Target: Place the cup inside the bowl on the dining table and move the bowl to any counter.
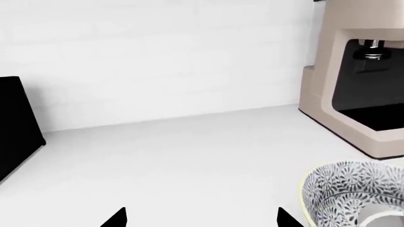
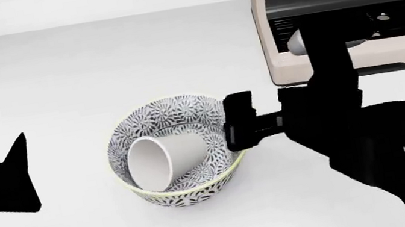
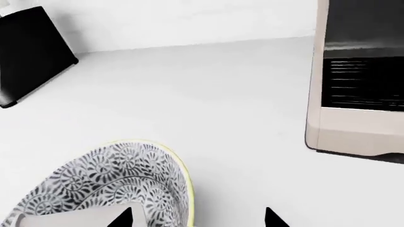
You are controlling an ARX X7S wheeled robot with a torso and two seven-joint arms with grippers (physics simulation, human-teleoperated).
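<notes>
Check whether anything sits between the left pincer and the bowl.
Nothing visible does. Only bare counter lies between the left pincer and the bowl, which holds the tipped cup; the right pincer is at its right rim.

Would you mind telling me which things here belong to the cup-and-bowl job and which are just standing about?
Part of the job:
- bowl, patterned
- cup, lying tilted inside the bowl
- counter, under the bowl
- right gripper, at the bowl's rim
- left gripper, apart from the bowl

Just standing about:
- beige coffee machine
- black object near the wall
</notes>
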